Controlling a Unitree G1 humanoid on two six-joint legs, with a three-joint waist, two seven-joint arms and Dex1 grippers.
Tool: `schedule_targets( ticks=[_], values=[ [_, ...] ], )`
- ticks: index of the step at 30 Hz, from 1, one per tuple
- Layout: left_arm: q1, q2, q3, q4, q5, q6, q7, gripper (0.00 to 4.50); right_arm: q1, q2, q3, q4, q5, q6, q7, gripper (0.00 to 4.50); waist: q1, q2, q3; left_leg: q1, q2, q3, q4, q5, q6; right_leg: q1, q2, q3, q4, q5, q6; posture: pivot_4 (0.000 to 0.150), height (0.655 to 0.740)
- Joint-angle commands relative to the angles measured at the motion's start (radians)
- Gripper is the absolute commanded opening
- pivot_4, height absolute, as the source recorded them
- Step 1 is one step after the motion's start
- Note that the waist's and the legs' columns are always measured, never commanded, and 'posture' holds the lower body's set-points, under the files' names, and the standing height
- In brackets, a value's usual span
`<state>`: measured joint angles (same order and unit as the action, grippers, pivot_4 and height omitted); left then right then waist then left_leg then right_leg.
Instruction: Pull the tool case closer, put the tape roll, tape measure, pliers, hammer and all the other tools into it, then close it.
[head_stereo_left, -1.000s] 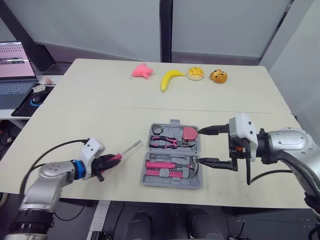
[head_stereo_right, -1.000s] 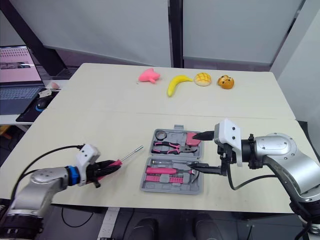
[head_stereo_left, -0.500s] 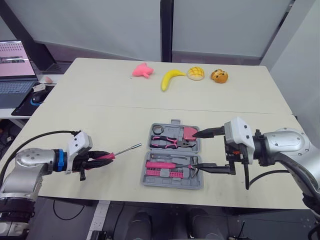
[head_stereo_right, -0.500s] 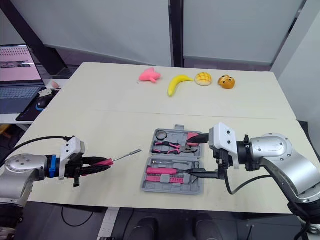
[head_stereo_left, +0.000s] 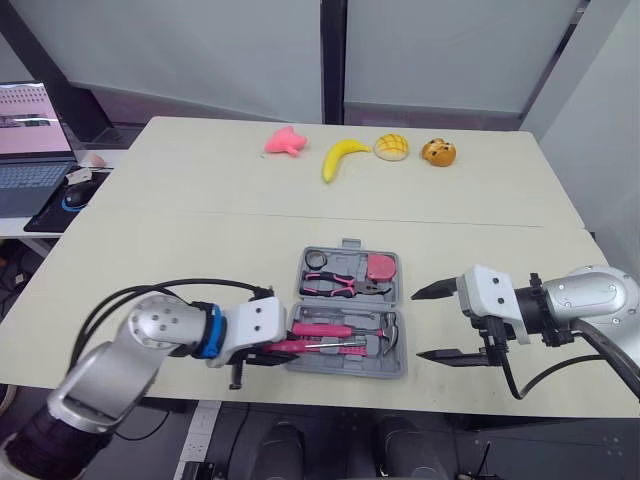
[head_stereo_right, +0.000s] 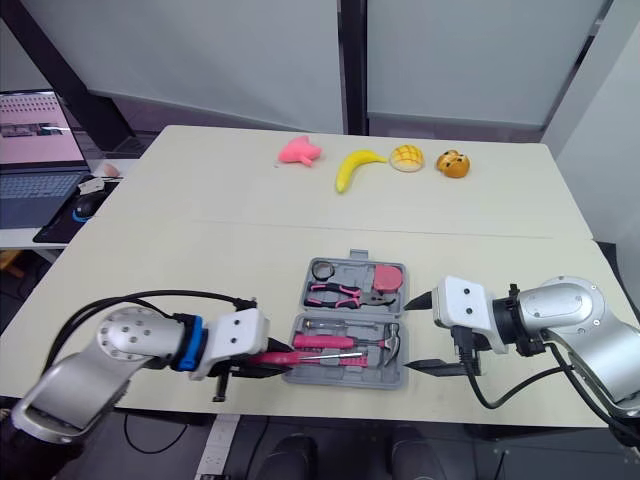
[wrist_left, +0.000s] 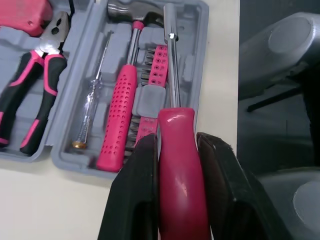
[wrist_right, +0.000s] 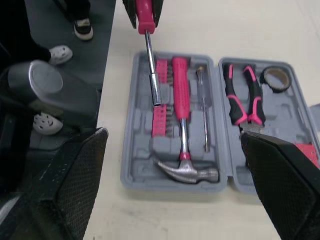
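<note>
Beneath left tool (wrist_left: 177, 147): open tool case (wrist_left: 197, 45)
Left tool: holds pink screwdriver (wrist_left: 175, 125), stowing it
Right tool (head_stereo_left: 416, 325): wide, empty
Next: lower into slot, release

Honestly I can't read any text here, no brand or numbers on the tool case (head_stereo_left: 345, 297), and the laptop screen (head_stereo_left: 25, 120) is too small to make out

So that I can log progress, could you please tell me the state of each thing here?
Tool case: open, both halves lying flat.
Screwdriver: held over the tool case, not yet laid in.
Left gripper: shut on the screwdriver.
Right gripper: open, empty, beside the tool case.
Hammer: lying in the tool case.
Pliers: closed, in the tool case.
Laptop: open, screen lit.
</note>
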<state>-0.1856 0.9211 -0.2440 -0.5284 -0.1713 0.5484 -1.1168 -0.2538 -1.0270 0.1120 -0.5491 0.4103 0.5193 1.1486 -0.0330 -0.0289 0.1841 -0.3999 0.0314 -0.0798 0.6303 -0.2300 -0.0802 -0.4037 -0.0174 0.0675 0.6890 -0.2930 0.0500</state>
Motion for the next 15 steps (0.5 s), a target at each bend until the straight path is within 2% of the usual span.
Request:
schedule_targets(
  ticks=[1,9,15],
  values=[
    [-0.044,-0.018,-0.074,-0.039,0.059,0.027,0.036,0.80,0.004,-0.015,-0.011,-0.011,-0.015,-0.026,0.014,4.50,-0.002,0.000,0.000,0.000,0.000,0.000,0.000,0.000,0.000,0.000,0.000,0.000,0.000,0.000,-0.001,0.150,0.7400],
    [-0.134,-0.080,-0.229,-0.016,0.139,0.060,0.043,0.80,0.028,-0.008,-0.012,-0.022,-0.016,-0.028,0.018,4.50,0.000,0.000,0.000,0.000,0.000,0.000,0.000,0.000,0.000,0.000,0.000,0.000,0.000,0.001,-0.001,0.150,0.7400],
    [-0.166,-0.114,-0.280,0.023,0.166,0.058,0.042,0.80,0.053,-0.012,-0.018,-0.034,-0.010,-0.031,0.024,4.50,0.000,0.000,0.000,0.000,0.000,0.000,0.000,0.000,0.000,0.000,0.000,0.000,0.000,0.001,-0.001,0.150,0.7400]
  ],
)
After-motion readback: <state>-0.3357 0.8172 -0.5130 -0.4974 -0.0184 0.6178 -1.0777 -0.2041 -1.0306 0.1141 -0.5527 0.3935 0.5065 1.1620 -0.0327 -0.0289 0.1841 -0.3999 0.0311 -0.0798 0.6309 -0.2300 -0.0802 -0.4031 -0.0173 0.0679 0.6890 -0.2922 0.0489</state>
